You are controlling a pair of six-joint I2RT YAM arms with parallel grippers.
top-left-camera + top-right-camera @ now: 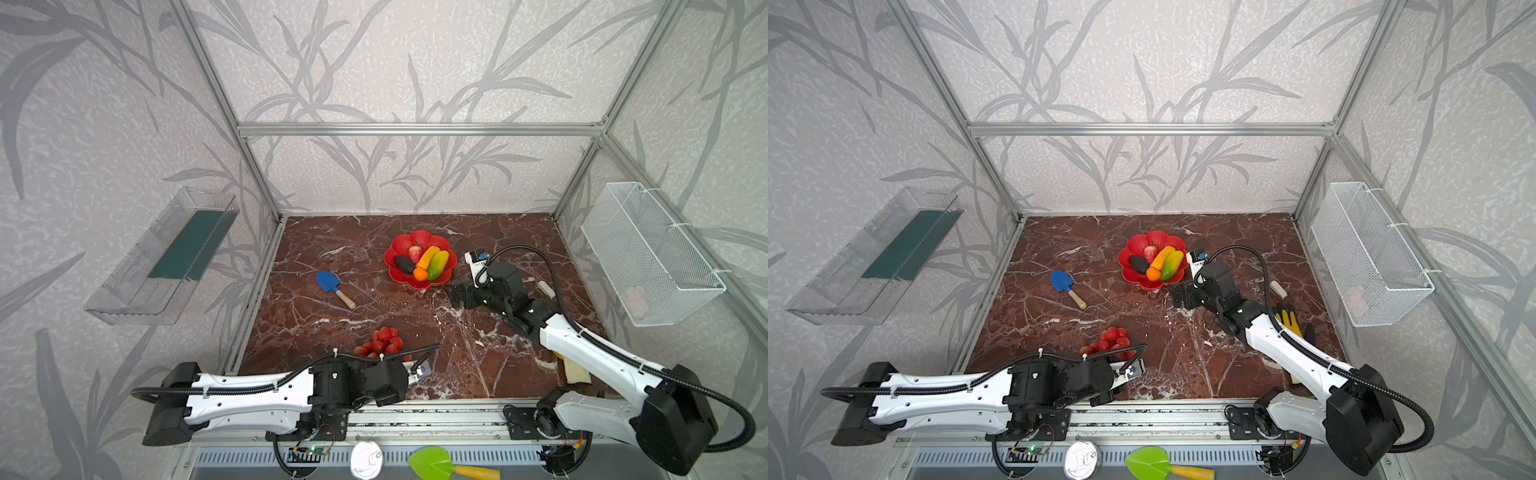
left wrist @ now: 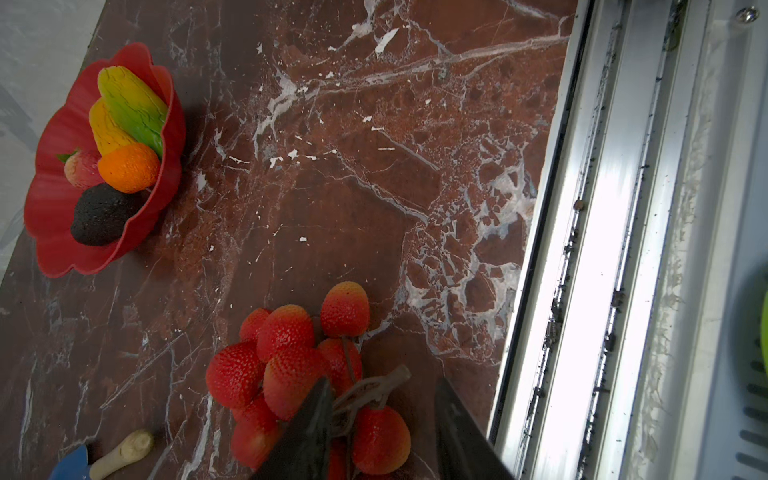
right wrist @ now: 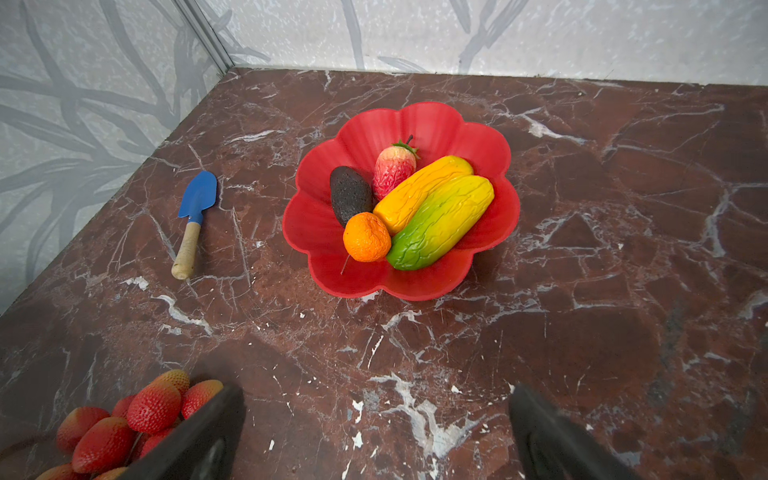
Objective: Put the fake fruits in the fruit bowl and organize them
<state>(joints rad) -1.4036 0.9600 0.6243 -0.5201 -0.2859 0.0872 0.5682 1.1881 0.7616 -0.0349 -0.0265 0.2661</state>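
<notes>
We see the fruit bowl (image 1: 401, 245) standing just above the middle of a top view, on the dark red marble desk (image 1: 299, 324). Five fake fruits (image 1: 432, 262) lie inside it. They are a dark oval (image 3: 350, 193), a red strawberry-like piece (image 3: 392, 166) next to it, a yellow-orange gourd shape (image 3: 419, 193) and a yellow-green oblong (image 3: 440, 224) side by side and touching, and a small orange ball (image 3: 366, 237) resting against the ends of the oval and the gourd.

The red berry cluster (image 1: 384, 340) is outside the bowl and well apart from it. It sits lower in the frame, a little left of centre, on the desk just beyond the left arm's wrist.

In the left wrist view we find the left claw (image 2: 384, 382) narrow, its two fingers (image 2: 316, 419) set either side of the cluster's brown stem, with a berry between them too. One finger touches the stem, but a strip of desk shows beside the other, so we cannot tell whether the claw truly grips.

The right claw (image 3: 374, 390) is wide and holds nothing. In both top views it hangs just right of and below the bowl, apart from its rim.

A blue toy shovel (image 1: 332, 286) lies left of the bowl, a yellow glove (image 1: 1289, 322) shows behind the right arm, and a white wire basket (image 1: 648, 253) hangs on the right wall
</notes>
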